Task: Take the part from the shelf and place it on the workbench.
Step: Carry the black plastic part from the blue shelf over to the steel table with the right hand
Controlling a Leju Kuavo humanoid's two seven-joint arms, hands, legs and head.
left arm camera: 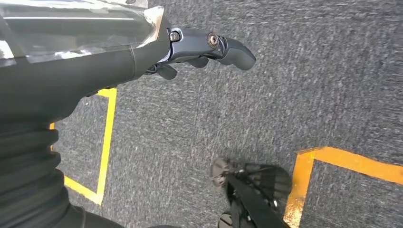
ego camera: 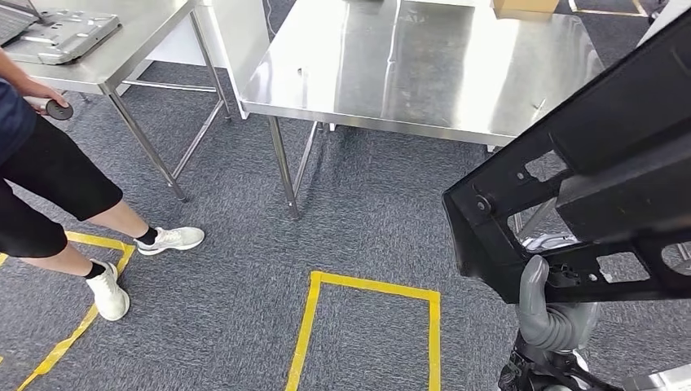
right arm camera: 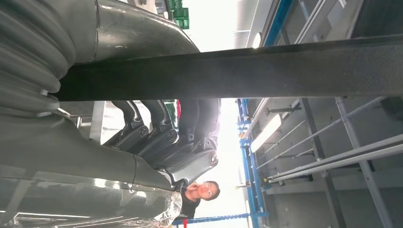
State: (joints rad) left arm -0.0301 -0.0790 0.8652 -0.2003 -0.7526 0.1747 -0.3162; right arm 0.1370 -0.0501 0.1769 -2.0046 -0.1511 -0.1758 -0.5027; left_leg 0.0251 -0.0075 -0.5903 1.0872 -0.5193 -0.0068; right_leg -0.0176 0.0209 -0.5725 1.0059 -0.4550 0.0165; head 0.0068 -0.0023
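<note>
Gripping the black part (ego camera: pixel 587 187) from below, the right hand (ego camera: pixel 550 314) holds it up at the right of the head view, its grey thumb pressed against the part's lower edge; in the right wrist view the dark fingers (right arm camera: pixel 161 137) curl up to the part's underside (right arm camera: pixel 247 71). The part hangs over the carpet, near the steel table (ego camera: pixel 424 65) but apart from it. The left hand (left arm camera: pixel 209 47) hangs over the floor holding nothing, fingers seemingly loosely extended. A person (ego camera: pixel 49 179) stands beside a second table (ego camera: pixel 122 41) at left, and yellow tape (ego camera: pixel 367 314) marks the floor.
</note>
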